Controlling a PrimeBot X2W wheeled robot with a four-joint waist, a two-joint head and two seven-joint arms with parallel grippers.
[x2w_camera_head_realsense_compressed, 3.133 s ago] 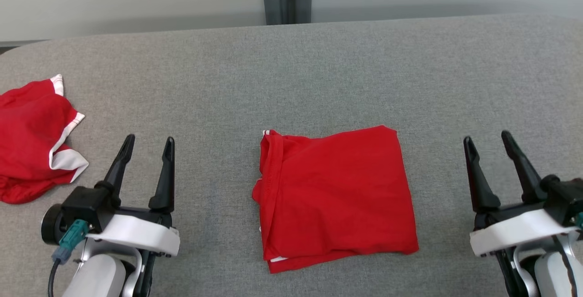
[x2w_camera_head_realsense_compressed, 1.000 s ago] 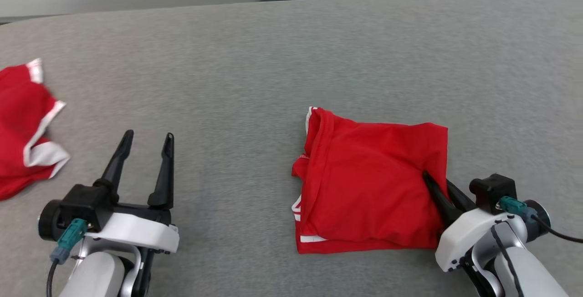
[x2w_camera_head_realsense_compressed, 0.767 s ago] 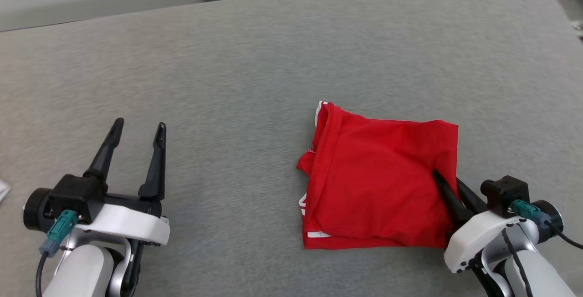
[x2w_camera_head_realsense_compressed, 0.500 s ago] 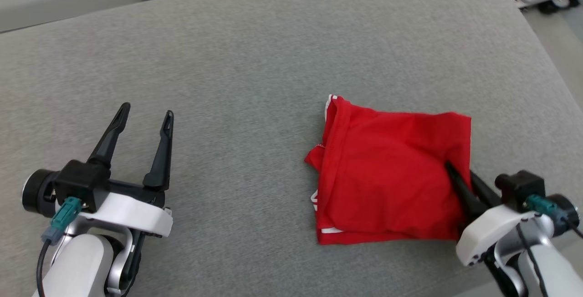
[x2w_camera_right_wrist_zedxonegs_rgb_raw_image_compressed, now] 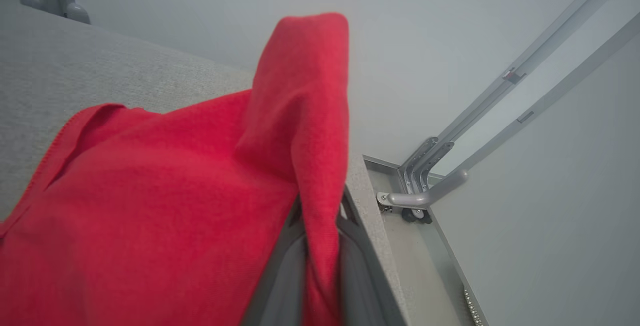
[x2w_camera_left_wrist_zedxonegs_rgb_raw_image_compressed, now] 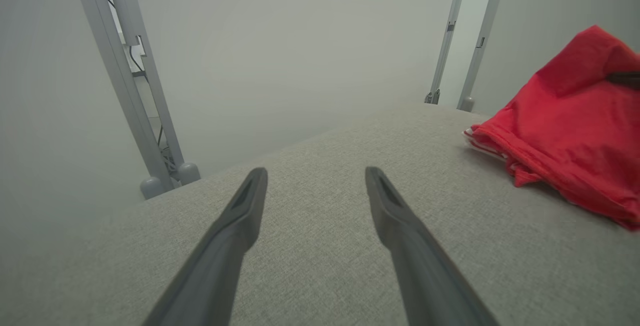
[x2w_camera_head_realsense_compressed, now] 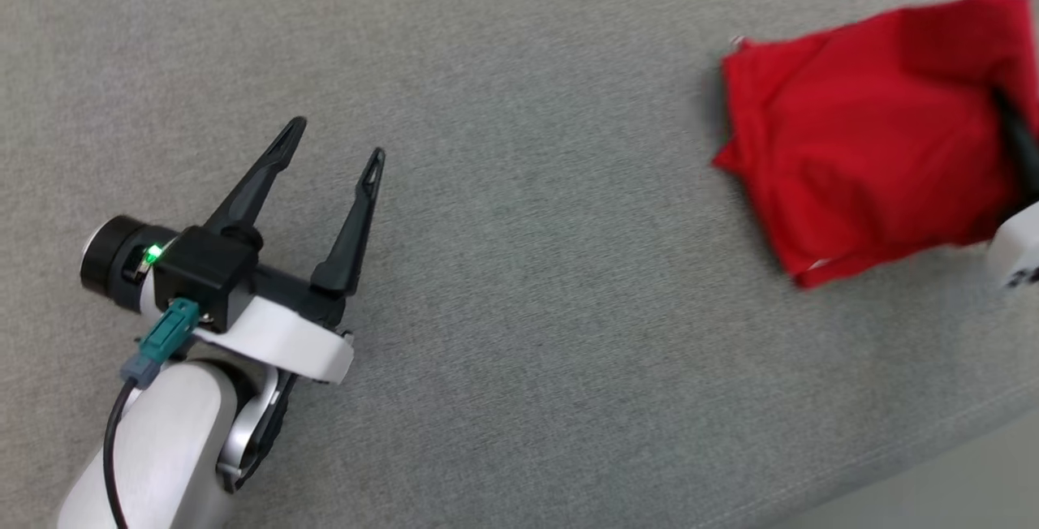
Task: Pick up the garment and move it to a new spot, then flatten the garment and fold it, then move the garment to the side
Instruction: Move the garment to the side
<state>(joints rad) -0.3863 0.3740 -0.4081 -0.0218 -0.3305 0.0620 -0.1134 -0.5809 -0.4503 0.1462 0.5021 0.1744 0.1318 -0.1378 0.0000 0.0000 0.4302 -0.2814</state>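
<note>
The folded red garment (x2w_camera_head_realsense_compressed: 868, 139) lies at the upper right of the grey table (x2w_camera_head_realsense_compressed: 519, 286), close to its right edge. My right gripper (x2w_camera_right_wrist_zedxonegs_rgb_raw_image_compressed: 320, 236) is shut on the garment's right edge, and a fold of red cloth (x2w_camera_right_wrist_zedxonegs_rgb_raw_image_compressed: 305, 116) rises between its fingers. In the head view one dark finger (x2w_camera_head_realsense_compressed: 1015, 135) shows against the cloth at the frame's right edge. My left gripper (x2w_camera_head_realsense_compressed: 337, 148) stands open over bare table at the lower left, nothing between its fingers. From the left wrist view the garment (x2w_camera_left_wrist_zedxonegs_rgb_raw_image_compressed: 570, 136) lies off to the right, partly lifted.
The table's right edge (x2w_camera_right_wrist_zedxonegs_rgb_raw_image_compressed: 370, 206) runs just beside the garment, with floor and a grey metal frame (x2w_camera_right_wrist_zedxonegs_rgb_raw_image_compressed: 430, 191) beyond it. Grey frame posts (x2w_camera_left_wrist_zedxonegs_rgb_raw_image_compressed: 150, 141) stand behind the table's far side. The table's front edge (x2w_camera_head_realsense_compressed: 893, 464) crosses the lower right.
My right gripper, open beside the garment 3.1 s ago, has shut on its right edge and drawn it toward the table's right side. The head camera has turned; the other red garment has left view.
</note>
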